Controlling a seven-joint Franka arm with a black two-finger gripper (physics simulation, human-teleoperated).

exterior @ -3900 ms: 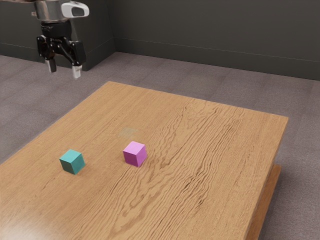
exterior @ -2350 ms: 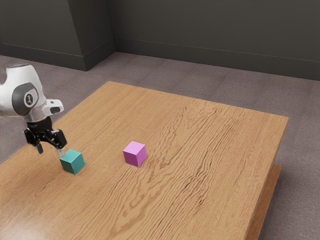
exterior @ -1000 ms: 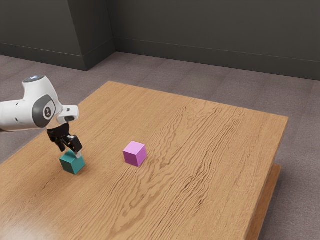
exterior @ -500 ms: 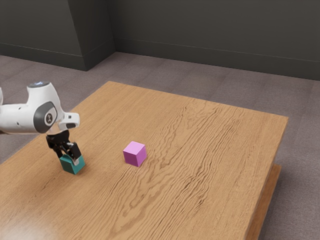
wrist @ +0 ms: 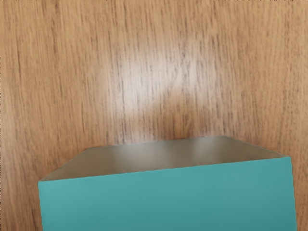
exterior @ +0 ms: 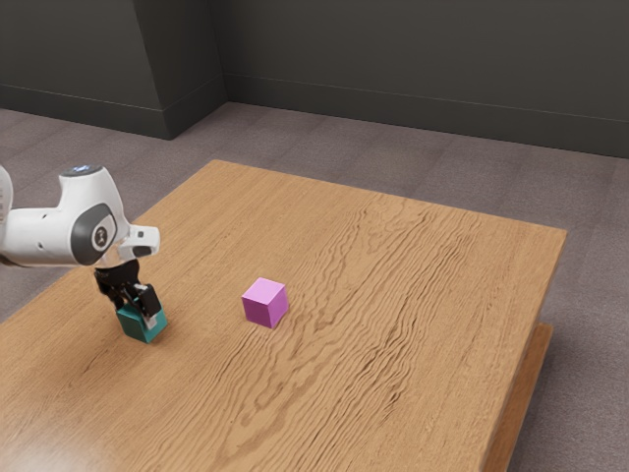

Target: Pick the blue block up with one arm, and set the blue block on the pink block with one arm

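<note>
- A wooden table (exterior: 423, 305) is standing on a grey floor (exterior: 413, 147), and its grain is running along the top
- The blue block (exterior: 145, 328) (wrist: 168, 199) is sitting flat on the wood, near the table edge at the exterior view's left
- The pink block (exterior: 265, 302) is also resting on the top, apart from the blue block, toward the exterior view's right

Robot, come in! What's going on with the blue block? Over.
Gripper down over blue block; shut or not, can't tell. Block on table, not lifted. Pink block apart, nothing between them.
</note>
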